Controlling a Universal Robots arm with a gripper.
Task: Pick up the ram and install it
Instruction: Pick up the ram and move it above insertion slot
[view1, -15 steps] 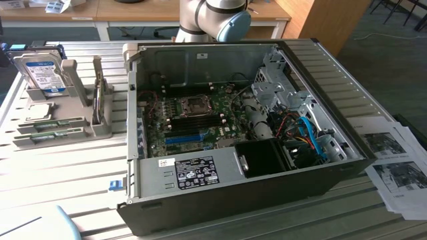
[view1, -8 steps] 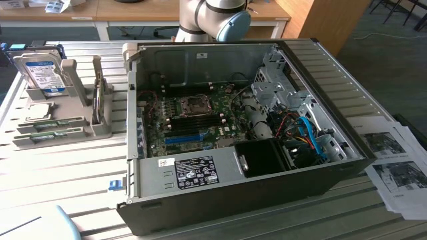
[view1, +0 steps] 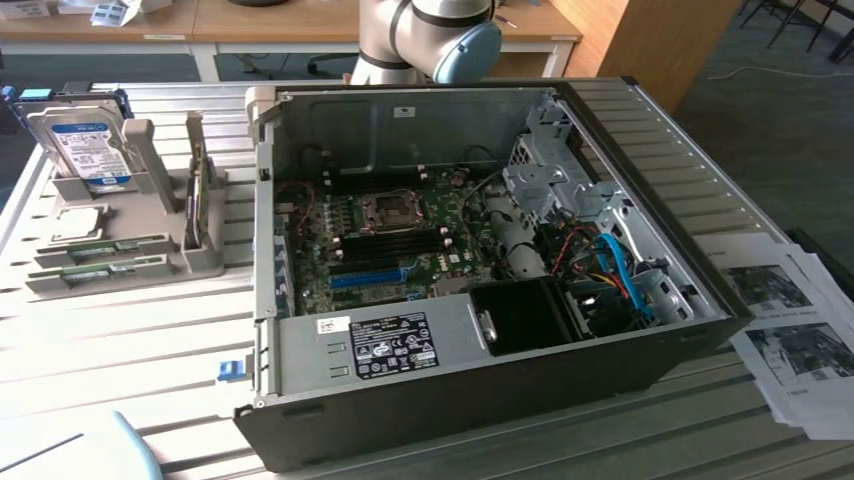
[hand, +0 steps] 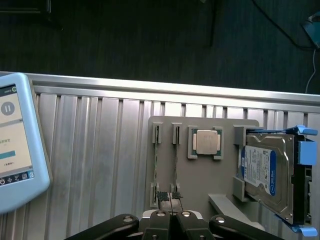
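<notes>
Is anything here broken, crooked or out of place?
Nothing stands out. Both ram sticks sit straight in the grey holder, the processor chip lies flat and the hard drive stands in its slot. The computer case lies open on its side. Some papers lie loosely fanned at the exterior view's right.

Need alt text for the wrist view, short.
The shut tool hangs above a grey holder on a slatted metal table, over two ram sticks standing edge-up in its slots. The holder also carries a processor chip and a hard drive; a tablet screen lies nearby.
</notes>
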